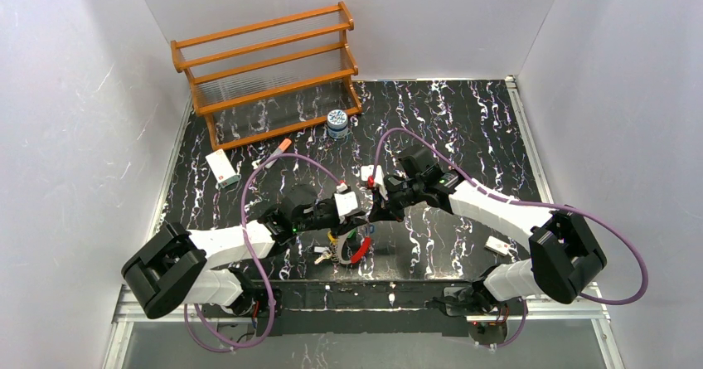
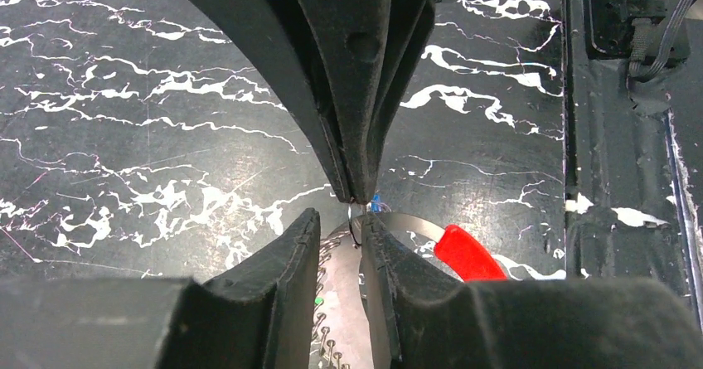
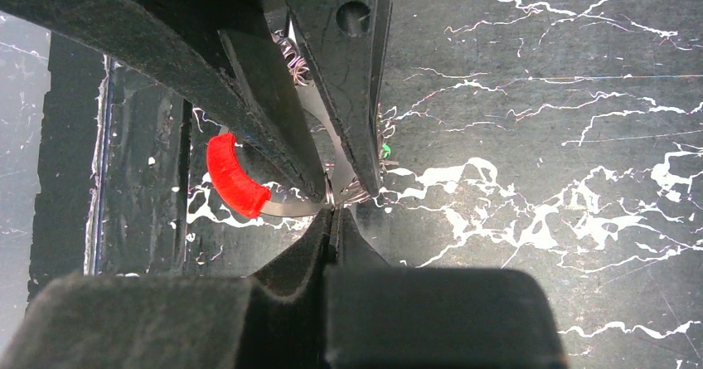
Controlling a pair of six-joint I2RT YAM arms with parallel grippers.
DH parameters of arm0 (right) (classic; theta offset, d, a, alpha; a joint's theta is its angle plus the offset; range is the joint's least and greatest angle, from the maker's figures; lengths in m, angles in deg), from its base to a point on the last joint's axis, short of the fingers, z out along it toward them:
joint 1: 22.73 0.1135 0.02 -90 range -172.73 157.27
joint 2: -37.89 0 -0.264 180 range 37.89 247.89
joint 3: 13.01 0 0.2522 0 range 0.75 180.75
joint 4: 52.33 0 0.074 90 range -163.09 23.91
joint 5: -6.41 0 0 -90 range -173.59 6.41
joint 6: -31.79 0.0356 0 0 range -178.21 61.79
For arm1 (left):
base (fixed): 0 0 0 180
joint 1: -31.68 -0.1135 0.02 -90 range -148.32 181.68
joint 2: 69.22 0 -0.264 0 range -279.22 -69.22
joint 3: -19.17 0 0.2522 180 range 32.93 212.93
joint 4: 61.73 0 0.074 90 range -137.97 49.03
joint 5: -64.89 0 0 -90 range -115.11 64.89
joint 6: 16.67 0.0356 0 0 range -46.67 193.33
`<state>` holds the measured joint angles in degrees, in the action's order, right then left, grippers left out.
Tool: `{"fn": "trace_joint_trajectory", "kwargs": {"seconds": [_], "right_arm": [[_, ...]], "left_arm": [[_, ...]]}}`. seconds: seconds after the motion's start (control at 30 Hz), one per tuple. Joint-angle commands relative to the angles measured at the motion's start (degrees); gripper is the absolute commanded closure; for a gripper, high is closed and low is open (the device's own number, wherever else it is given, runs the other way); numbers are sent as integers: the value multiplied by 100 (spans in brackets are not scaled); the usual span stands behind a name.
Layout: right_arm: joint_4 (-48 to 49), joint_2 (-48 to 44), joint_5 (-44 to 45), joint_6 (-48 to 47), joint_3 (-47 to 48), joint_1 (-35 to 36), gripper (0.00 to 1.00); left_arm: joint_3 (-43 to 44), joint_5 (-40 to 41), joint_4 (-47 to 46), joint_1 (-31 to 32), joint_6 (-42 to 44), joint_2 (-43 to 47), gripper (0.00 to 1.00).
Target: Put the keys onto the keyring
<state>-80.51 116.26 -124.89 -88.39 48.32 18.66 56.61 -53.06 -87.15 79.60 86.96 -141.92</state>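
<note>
Left wrist view: left pincer (image 2: 341, 226) slightly open around the silver keyring (image 2: 461, 253) beside its red segment; right pincer (image 2: 358, 193) clenched.

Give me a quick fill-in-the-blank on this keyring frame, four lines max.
1. The coloured section of the keyring is ____.
2. The right claw is fully ____.
3. The wooden rack stands in the far ____ corner of the table.
4. The tip of the grey marker is ____.
Missing words: red; shut; left; orange.
</note>
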Motion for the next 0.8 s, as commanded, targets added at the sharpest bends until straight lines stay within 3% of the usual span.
{"fn": "trace_joint_trajectory", "kwargs": {"seconds": [0.0,0.23,0.37,0.5,0.63,0.77], "right_arm": [[196,-178,-140,29,276,30,99],[212,-195,-136,7,320,29,99],[277,-150,-123,91,336,30,99],[300,-184,169,56,247,1,73],[577,-475,52,75,-34,-254,41],[1337,-855,-534,442,-482,-513,27]], "left_arm": [[-39,127,162,30,200,115,77],[11,69,191,30,155,75,99],[22,43,176,29,-1,40,100],[-125,223,-28,27,-325,144,100],[-448,304,-659,29,-676,280,100],[-640,321,-1158,28,-940,284,100]]}}
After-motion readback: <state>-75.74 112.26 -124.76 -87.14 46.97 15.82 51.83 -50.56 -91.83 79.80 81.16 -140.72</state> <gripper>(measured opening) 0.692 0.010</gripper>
